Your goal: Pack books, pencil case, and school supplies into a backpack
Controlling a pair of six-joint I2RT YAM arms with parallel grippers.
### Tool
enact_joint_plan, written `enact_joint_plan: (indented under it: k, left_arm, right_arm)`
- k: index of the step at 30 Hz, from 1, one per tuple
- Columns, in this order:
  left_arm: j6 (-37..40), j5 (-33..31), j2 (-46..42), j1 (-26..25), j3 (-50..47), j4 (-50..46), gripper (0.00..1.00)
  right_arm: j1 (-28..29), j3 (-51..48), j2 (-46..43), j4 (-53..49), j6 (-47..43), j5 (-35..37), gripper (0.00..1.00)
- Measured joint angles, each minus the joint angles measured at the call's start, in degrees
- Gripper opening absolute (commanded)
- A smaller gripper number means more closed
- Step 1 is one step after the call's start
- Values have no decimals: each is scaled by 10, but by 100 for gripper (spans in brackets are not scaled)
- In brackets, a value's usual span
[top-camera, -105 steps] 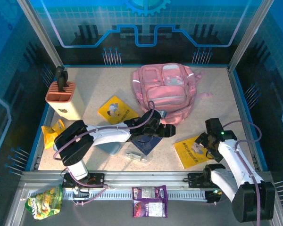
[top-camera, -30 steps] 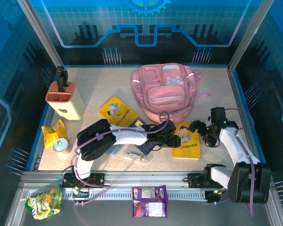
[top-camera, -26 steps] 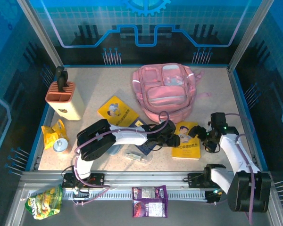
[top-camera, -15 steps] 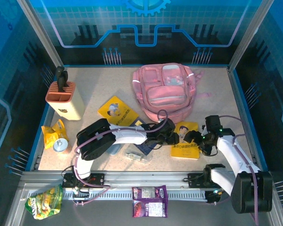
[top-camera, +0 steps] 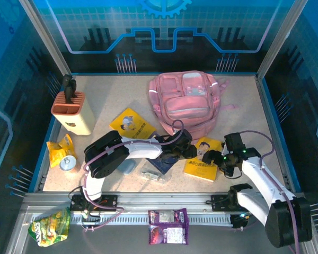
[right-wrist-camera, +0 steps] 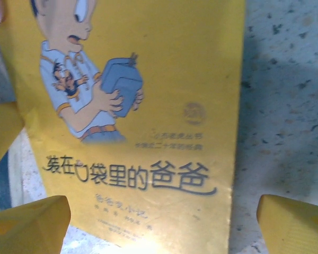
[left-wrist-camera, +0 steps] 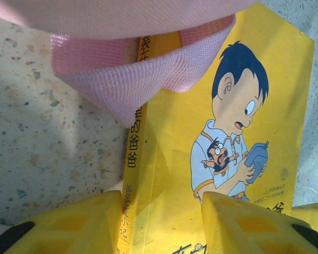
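Top external view first: the backpack (top-camera: 185, 100) lies flat at the back middle of the table (top-camera: 106, 95). It is soft and floppy, so I judge its mouth must be held open while anything goes in.

Next in size are the books. The yellow book (top-camera: 201, 164) lies just in front of the backpack, between your two grippers. A second yellow book (top-camera: 131, 125) lies to the left, and the navy book (top-camera: 160, 163) is partly under the left arm. All look thin, light and glossy, likely to slide and bend, so take them by the spine edge, not a loose corner.

The pencil case (top-camera: 128, 167) is soft and should squeeze easily at its middle. The small clear item (top-camera: 151, 176) looks slippery and may need a narrow pinch.

On the left wrist view, the left gripper (left-wrist-camera: 161, 222) has its fingers moderately apart over the book's (left-wrist-camera: 217, 132) spine, whose top corner sits under pink fabric (left-wrist-camera: 148, 74). I can't tell whether it's pressing on the book.

On the right wrist view, the right gripper (right-wrist-camera: 159, 227) is spread wide across the book's (right-wrist-camera: 143, 121) lower edge, holding nothing
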Motion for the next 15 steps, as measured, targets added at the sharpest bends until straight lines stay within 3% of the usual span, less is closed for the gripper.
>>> enact_joint_plan:
  k: [15]
  left_arm:
    - [14,6,1,-2,3,-7,43]
  right_arm:
    - [0,-8,9,44,-12,-27,82]
